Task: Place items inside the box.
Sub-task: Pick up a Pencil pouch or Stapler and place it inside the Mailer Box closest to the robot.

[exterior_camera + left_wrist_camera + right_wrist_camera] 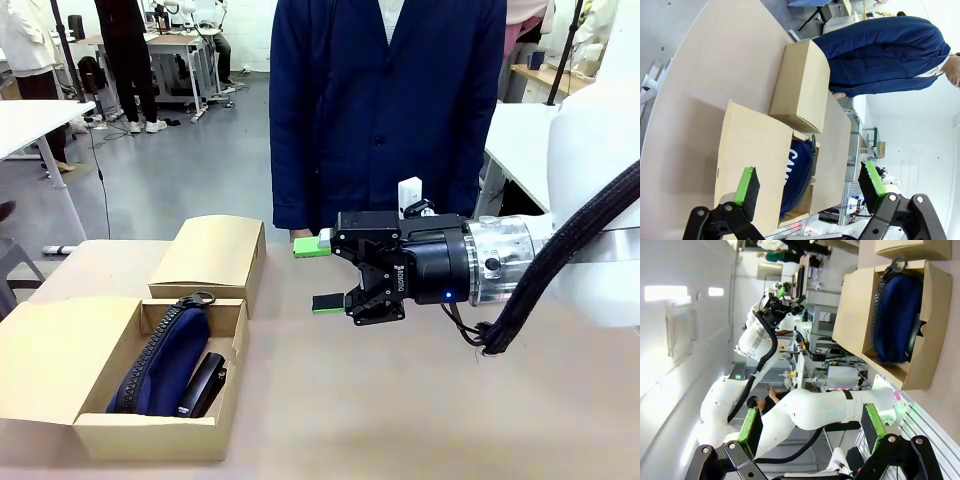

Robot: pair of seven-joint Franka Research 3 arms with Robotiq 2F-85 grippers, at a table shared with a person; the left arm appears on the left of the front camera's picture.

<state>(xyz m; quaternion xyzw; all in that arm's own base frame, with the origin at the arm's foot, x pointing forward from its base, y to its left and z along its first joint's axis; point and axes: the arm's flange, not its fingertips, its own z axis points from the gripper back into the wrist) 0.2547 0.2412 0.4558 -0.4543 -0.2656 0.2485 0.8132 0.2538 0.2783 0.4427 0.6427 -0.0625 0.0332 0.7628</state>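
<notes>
Front view: box (pixel 150 438) left of jaws

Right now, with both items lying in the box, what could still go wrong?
The pencil case has its zip end up at the far rim of the box, so the flap lid may not shut flat. The open right gripper hangs near the smaller box and the person; a sweep could hit either.

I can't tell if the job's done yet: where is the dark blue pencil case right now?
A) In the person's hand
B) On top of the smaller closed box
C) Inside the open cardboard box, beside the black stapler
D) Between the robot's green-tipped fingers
C: the pencil case lies in the open box next to the stapler, while the right gripper hangs open and empty above the table.
</notes>
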